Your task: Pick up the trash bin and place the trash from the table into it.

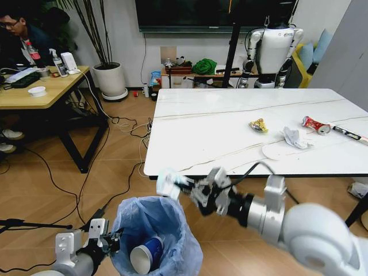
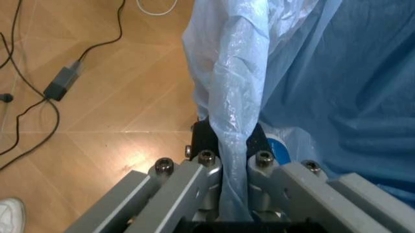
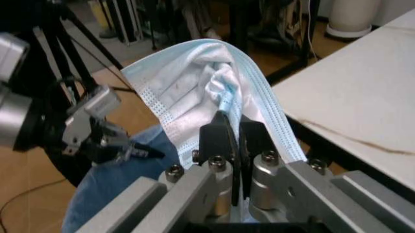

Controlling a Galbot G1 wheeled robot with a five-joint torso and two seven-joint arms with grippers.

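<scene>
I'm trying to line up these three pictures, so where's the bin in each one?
Head view: the bin is at bottom centre, in front of the table.
Left wrist view: its blue bag rises straight ahead, rim pinched in the left gripper.
Right wrist view: a blue patch beneath the mask that the right gripper holds.
Shared landmark: the left gripper clamped on the bin's rim.

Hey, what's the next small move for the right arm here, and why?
Probably open the right gripper. It is shut on a face mask, held above the trash bin, whose bag the left gripper pinches at the rim, so the mask should drop inside beside the cup.
</scene>
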